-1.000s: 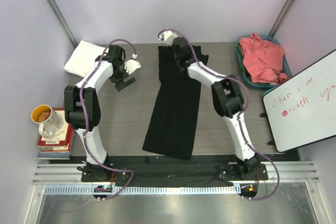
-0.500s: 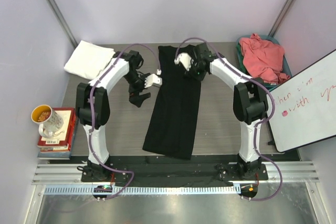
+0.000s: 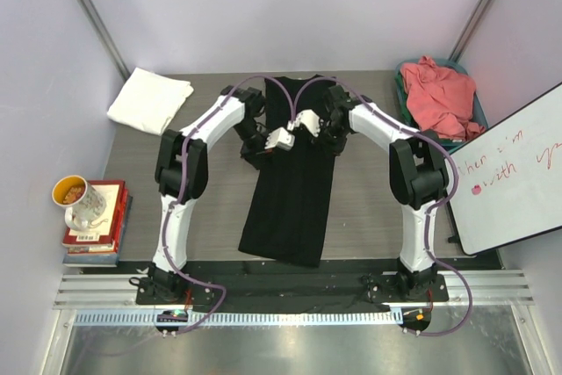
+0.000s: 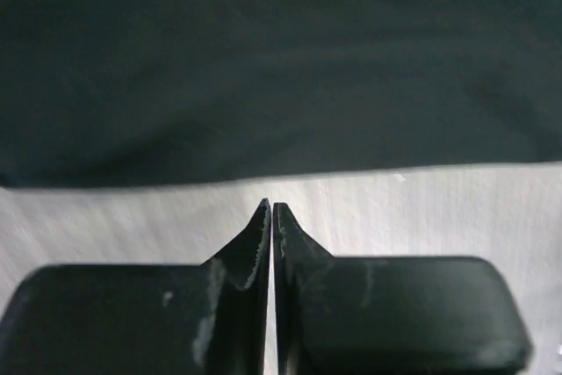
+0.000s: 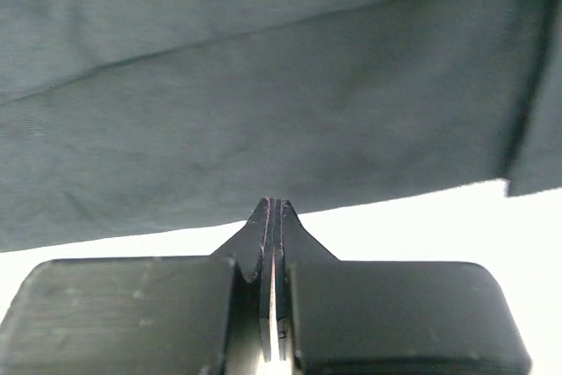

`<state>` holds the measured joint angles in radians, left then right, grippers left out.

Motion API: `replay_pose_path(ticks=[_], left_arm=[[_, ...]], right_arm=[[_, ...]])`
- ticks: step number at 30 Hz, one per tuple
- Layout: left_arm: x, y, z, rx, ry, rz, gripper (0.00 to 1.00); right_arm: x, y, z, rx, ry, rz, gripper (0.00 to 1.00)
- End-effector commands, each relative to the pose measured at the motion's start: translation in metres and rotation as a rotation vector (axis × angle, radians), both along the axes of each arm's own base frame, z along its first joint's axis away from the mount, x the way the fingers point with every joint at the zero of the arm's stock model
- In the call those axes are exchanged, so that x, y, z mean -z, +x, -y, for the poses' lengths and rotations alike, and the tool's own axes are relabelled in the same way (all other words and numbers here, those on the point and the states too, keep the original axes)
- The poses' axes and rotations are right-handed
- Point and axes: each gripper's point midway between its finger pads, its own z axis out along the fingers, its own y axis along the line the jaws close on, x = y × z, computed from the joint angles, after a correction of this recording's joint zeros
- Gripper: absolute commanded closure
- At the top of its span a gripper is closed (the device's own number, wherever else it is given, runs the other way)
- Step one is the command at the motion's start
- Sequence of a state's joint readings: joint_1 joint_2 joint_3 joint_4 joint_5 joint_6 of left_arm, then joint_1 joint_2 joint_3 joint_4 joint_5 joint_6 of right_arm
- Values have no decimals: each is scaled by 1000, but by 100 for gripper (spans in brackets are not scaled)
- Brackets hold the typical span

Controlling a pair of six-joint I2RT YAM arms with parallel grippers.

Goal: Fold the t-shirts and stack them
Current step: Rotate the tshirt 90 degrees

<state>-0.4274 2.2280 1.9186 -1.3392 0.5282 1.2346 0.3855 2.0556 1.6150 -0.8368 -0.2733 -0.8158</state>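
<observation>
The left gripper (image 4: 270,210) has its jaws pressed together on nothing, tips over bare table (image 3: 202,191) just short of the black t-shirt (image 3: 290,199). The right gripper (image 5: 274,206) is closed too, tips at the cloth's edge. I cannot tell if it pinches any. That shirt lies mid-table as a long strip. A white t-shirt (image 3: 149,98) sits folded at the far left corner, and a coral t-shirt (image 3: 439,94) is heaped in a teal bin (image 3: 406,107) beside a whiteboard (image 3: 505,173).

We see the black tee (image 3: 294,199) folded lengthwise into a long, narrow strip. It lies flat down the middle of the desk (image 3: 211,208), its near end slanting a little to the left. The white tee (image 3: 149,100) sits folded at the far-left corner. The coral tee (image 3: 439,94) lies crumpled in the bin (image 3: 420,136) at the far right, well apart from both.
</observation>
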Motion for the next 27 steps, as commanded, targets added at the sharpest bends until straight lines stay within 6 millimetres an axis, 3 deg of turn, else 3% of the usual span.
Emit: replay_pose_path(ticks=[1, 6, 10, 17, 23, 27], left_arm=[[-23, -55, -13, -16, 89, -271, 100], [-20, -55, -8, -16, 58, -233, 100], [-9, -57, -5, 4, 92, -223, 100], [10, -58, -2, 14, 141, -227, 100], [25, -70, -15, 12, 221, -273, 100], [37, -90, -32, 3, 283, -321, 100]], right_arm=[[-20, 40, 8, 48, 1, 119, 99], [-17, 68, 21, 98, -7, 170, 99], [0, 90, 35, 160, -6, 157, 99], [5, 120, 27, 183, 36, 186, 99], [6, 134, 25, 200, 49, 215, 99], [3, 149, 28, 238, 67, 240, 99]])
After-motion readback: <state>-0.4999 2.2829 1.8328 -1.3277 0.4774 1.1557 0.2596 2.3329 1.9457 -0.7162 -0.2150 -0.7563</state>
